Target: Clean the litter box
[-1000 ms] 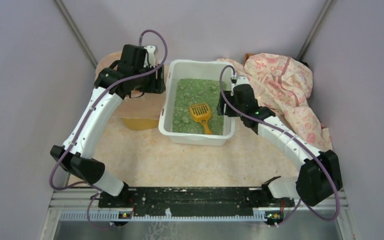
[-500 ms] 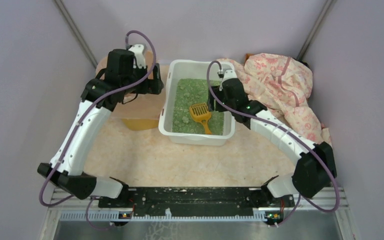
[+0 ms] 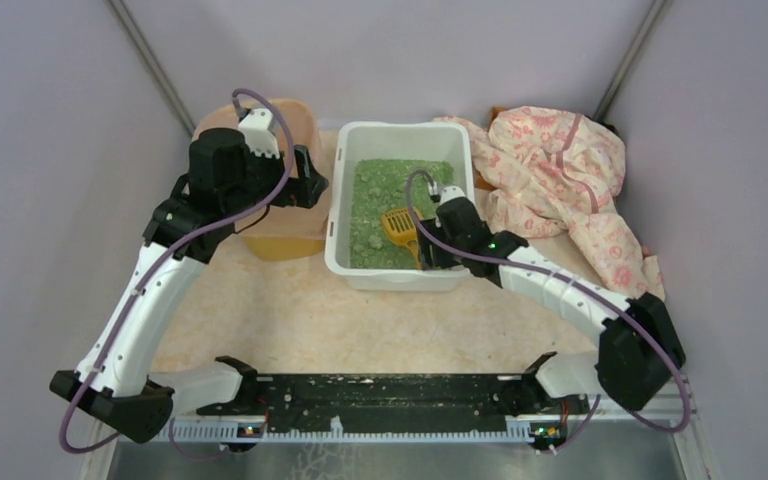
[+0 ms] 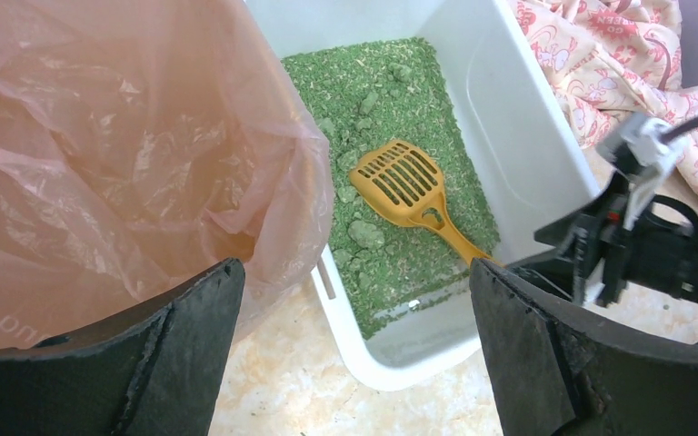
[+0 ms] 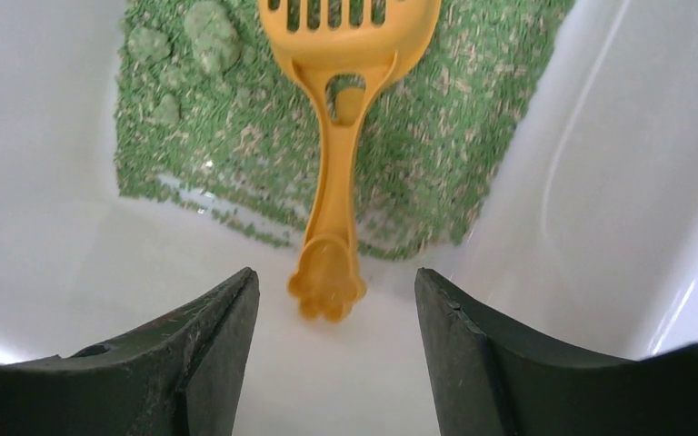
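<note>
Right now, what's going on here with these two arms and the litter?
The right gripper is down inside the litter box, jaws open either side of the handle end of the orange scoop, not yet closed on it. The scoop's head lies on the green litter. The left gripper hovers open and empty beside the bag-lined bin.

So in the last second my left gripper (image 4: 354,268) backed off the litter box (image 4: 509,118) rim and its jaws spread wide. The bin bag (image 4: 100,154) now sits right by the left jaw. My right gripper (image 5: 334,277) slid from the box's right wall round to the near end, and the scoop (image 5: 332,209) handle tip now lies just ahead, between the jaws.
</note>
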Robot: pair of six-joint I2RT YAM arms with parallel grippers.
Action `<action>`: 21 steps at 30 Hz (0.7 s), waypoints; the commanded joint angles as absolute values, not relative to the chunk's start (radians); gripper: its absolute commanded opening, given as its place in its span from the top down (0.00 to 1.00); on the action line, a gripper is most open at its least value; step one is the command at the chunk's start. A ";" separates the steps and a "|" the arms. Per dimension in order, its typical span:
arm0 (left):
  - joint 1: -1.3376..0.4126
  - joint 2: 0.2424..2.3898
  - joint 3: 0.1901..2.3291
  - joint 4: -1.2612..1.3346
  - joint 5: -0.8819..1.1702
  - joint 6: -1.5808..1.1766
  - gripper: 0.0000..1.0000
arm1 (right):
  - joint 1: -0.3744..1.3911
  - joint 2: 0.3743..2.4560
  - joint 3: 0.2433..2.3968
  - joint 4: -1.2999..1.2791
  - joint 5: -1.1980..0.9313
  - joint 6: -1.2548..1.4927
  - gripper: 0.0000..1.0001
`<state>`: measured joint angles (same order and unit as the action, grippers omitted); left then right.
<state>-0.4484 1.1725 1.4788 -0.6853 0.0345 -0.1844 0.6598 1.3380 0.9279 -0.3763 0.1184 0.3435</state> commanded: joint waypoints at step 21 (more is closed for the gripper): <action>-0.451 1.072 1.387 -0.577 0.034 -0.205 0.01 | 0.694 0.958 0.715 -0.627 0.076 0.467 0.35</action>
